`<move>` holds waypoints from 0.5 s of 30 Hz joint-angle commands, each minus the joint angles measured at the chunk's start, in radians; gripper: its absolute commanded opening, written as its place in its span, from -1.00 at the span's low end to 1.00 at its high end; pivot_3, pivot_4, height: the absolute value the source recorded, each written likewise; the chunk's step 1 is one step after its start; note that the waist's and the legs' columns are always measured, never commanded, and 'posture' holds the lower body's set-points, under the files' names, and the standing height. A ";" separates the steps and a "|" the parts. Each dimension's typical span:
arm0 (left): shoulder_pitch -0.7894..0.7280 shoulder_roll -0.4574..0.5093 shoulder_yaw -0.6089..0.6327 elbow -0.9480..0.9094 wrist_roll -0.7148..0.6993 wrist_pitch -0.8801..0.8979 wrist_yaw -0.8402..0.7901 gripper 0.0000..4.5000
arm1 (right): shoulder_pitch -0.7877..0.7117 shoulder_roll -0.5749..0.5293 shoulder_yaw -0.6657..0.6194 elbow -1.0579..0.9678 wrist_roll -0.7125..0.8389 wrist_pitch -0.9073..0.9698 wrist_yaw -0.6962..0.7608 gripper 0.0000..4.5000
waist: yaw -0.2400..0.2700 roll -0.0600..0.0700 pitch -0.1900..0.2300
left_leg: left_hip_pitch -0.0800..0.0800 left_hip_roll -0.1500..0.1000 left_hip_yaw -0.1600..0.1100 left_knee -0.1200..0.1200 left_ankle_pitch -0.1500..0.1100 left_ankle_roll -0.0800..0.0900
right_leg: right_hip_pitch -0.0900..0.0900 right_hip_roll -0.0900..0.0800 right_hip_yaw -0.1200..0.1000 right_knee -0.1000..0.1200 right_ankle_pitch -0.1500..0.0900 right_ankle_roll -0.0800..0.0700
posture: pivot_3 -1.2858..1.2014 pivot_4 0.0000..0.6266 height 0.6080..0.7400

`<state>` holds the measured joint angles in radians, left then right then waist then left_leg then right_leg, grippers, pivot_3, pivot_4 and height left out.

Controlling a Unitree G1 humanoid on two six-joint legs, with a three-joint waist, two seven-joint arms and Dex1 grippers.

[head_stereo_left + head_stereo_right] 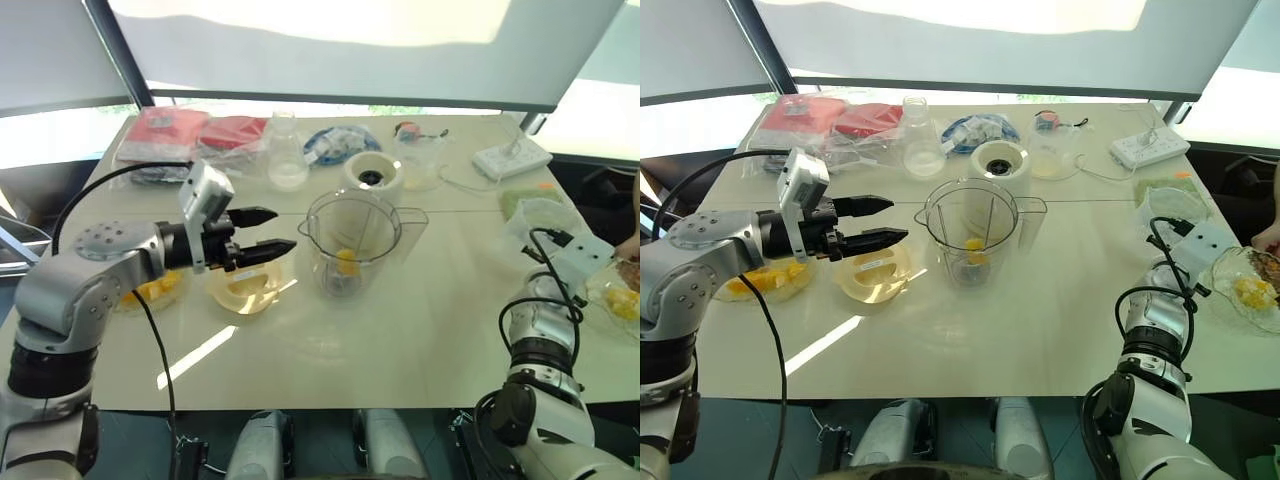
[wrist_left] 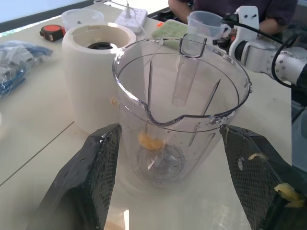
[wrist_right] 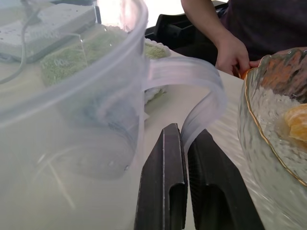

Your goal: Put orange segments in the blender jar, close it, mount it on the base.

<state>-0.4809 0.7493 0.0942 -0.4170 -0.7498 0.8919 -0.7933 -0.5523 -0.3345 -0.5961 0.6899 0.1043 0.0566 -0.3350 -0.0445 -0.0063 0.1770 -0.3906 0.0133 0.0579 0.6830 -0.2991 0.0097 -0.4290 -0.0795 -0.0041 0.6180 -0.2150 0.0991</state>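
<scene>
The jar (image 1: pixel 350 240) stands upright and uncovered on the table (image 1: pixel 400 340), with one orange segment (image 1: pixel 346 262) at its bottom. The base (image 1: pixel 373 172) sits just behind the jar. Just left of the jar hovers the left gripper (image 1: pixel 283 229), jaws released, above a pale yellow lid (image 1: pixel 243 285). Well right of the jar, the right gripper (image 3: pixel 184 132) is clenched on a clear cup's (image 3: pixel 72 96) handle, beside a glass bowl (image 3: pixel 259 139).
</scene>
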 commanded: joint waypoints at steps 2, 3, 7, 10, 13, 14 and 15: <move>-0.011 0.010 0.018 -0.029 -0.009 -0.005 0.006 0.51 | 0.010 -0.014 0.021 -0.028 0.007 -0.021 -0.026 0.11 | 0.000 0.000 0.000 | 0.000 0.000 0.000 0.000 0.000 0.000 | 0.000 0.000 0.000 0.000 0.000 0.000 | 0.03 -0.52 1.00; -0.013 0.010 0.017 -0.027 -0.009 -0.006 0.006 0.51 | 0.015 -0.011 0.025 -0.037 0.007 -0.019 -0.033 0.35 | 0.000 0.000 0.000 | 0.000 0.000 0.000 0.000 0.000 0.000 | 0.000 0.000 0.000 0.000 0.000 0.000 | 0.03 -0.52 1.00; -0.018 0.014 0.015 -0.009 -0.003 -0.016 -0.004 0.51 | 0.056 0.022 0.017 -0.130 0.032 0.026 -0.080 0.82 | 0.000 0.000 0.000 | 0.000 0.000 0.000 0.000 0.000 0.000 | 0.000 0.000 0.000 0.000 0.000 0.000 | 0.03 -0.52 1.00; -0.020 0.018 0.015 0.004 0.003 -0.024 -0.013 0.51 | 0.120 0.052 0.032 -0.255 0.038 0.077 -0.094 0.82 | 0.003 0.000 0.000 | 0.000 0.001 -0.001 0.000 0.000 0.000 | 0.000 0.000 0.000 0.000 0.000 0.000 | 0.03 -0.52 1.00; -0.023 0.019 0.012 0.017 0.011 -0.034 -0.019 0.51 | 0.186 0.079 0.042 -0.381 0.044 0.132 -0.100 0.82 | 0.003 0.000 0.000 | 0.000 0.001 -0.001 0.000 0.000 0.000 | 0.000 0.000 0.000 0.000 0.000 0.000 | 0.03 -0.52 1.00; -0.023 0.019 0.010 0.021 0.014 -0.037 -0.022 0.51 | 0.208 0.088 0.045 -0.422 0.045 0.153 -0.102 0.82 | 0.003 0.000 0.000 | 0.000 0.001 -0.001 0.000 0.000 0.000 | 0.000 0.000 0.000 0.000 0.000 0.000 | 0.03 -0.52 1.00; -0.023 0.018 0.008 0.025 0.016 -0.041 -0.024 0.51 | 0.228 0.095 0.051 -0.457 0.043 0.175 -0.102 0.82 | 0.003 0.000 0.000 | 0.000 0.001 -0.001 0.000 0.000 0.000 | 0.000 0.000 0.000 0.000 0.000 0.000 | 0.03 -0.52 1.00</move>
<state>-0.4864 0.7607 0.0925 -0.3842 -0.7373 0.8753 -0.8072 -0.3262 -0.2396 -0.5426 0.3090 0.1437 0.2181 -0.4267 -0.0418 -0.0062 0.1769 -0.3910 0.0146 0.0567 0.6829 -0.2991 0.0097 -0.4290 -0.0798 -0.0046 0.6179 -0.2155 0.0985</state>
